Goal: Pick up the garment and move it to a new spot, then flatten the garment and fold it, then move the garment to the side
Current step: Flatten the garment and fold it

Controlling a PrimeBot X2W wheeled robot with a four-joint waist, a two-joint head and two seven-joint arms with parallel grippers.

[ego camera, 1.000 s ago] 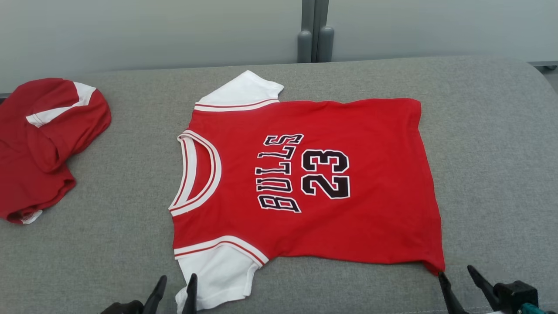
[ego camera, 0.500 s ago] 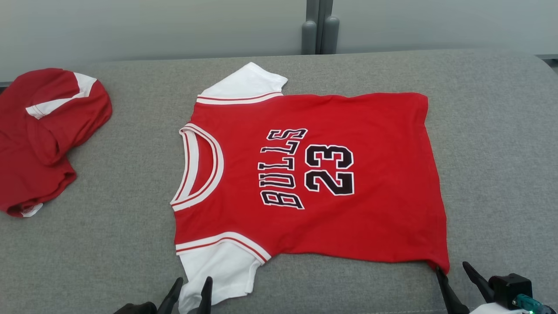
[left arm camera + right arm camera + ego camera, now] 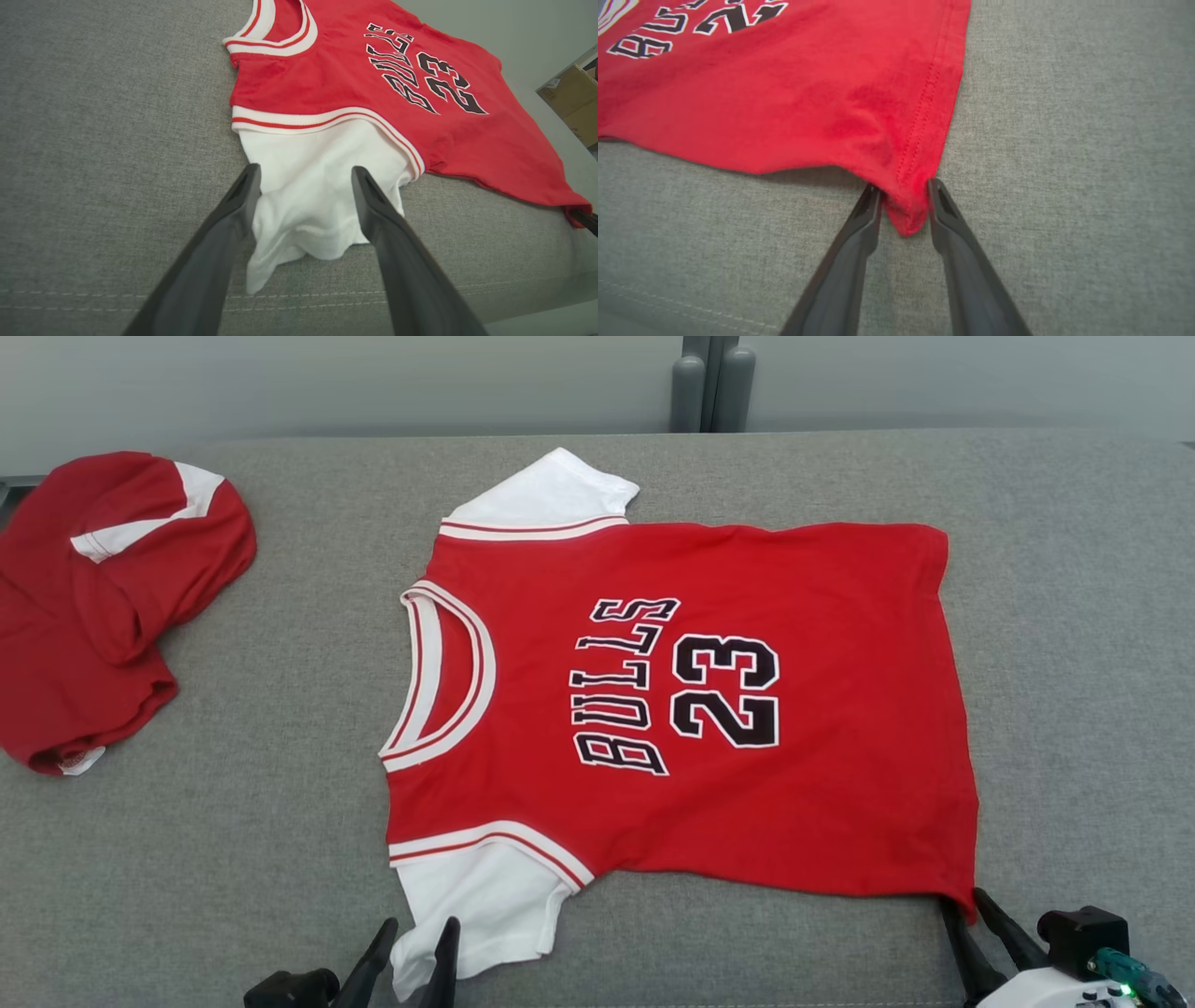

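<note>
The jersey (image 3: 822, 709) is bright red. Its sleeves (image 3: 476, 905) are white, each joined by a white band carrying a thin red stripe, and the neckline (image 3: 448, 681) has the same white-and-red striping. On its chest the lettering (image 3: 724, 691) is black with white outlines. Under the jersey, the couch (image 3: 233, 859) is a mottled grey weave. Left of the jersey, a second garment (image 3: 103, 616) is darker red with a white stripe. At the jersey's near edge, the left end effector (image 3: 420, 926) and right end effector (image 3: 962, 899) have dark grey fingers. Beyond the jersey, the wall (image 3: 327, 383) is pale grey-green.
</note>
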